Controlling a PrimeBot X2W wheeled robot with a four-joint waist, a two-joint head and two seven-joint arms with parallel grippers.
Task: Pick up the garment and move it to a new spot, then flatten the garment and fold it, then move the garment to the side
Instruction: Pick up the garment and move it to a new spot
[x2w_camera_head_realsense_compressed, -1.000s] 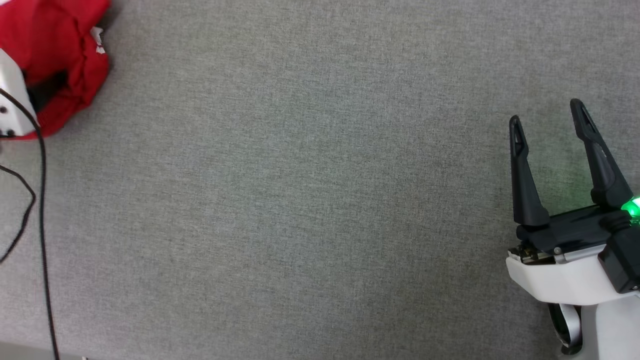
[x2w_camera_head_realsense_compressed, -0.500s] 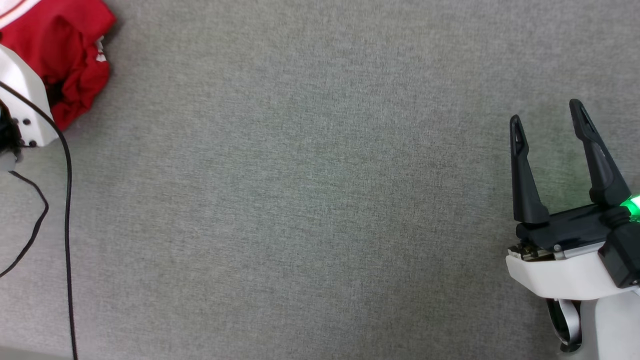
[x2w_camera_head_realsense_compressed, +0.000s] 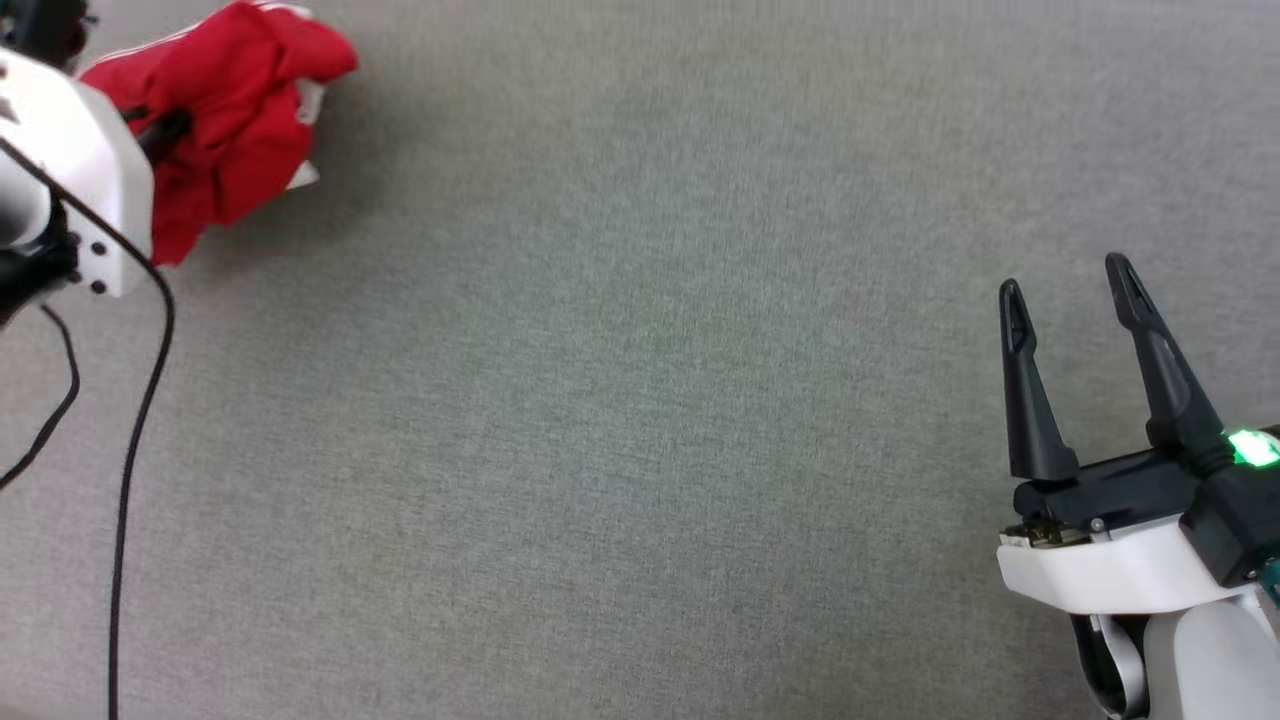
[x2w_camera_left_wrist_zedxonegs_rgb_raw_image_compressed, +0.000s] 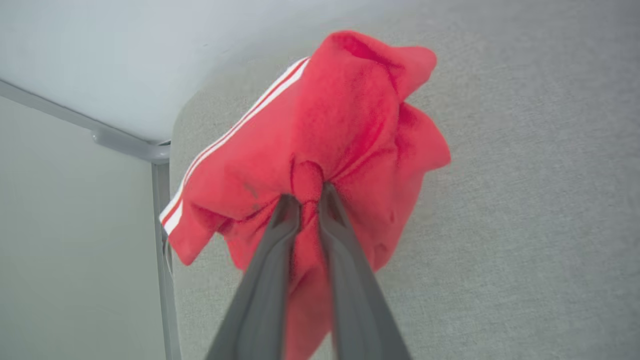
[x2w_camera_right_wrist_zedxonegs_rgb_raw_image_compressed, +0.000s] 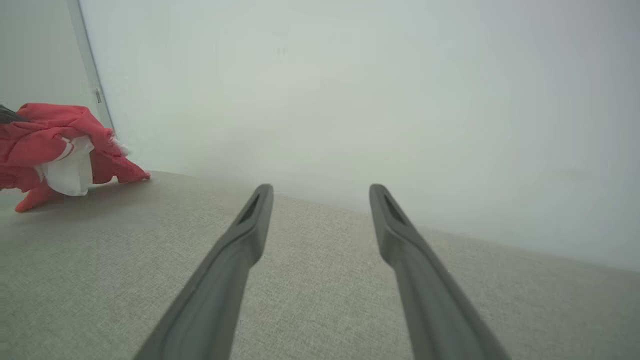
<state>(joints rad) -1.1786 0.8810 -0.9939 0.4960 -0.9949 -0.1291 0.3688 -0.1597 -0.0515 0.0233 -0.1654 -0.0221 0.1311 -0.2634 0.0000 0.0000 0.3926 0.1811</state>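
A: Garment (x2w_camera_head_realsense_compressed: 240, 110) status?
B: Bunched at far-left corner of counter (x2w_camera_head_realsense_compressed: 640, 400), left gripper (x2w_camera_left_wrist_zedxonegs_rgb_raw_image_compressed: 309, 197) clamped on a fold.
A: Right gripper (x2w_camera_head_realsense_compressed: 1066, 276)?
B: Jaws apart, empty, over counter's right side.

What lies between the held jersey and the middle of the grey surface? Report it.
Nothing visible does. The garment, bunched in the shut left gripper, has plain grey surface between it and the middle. The right gripper stands open at the far side, off that path.
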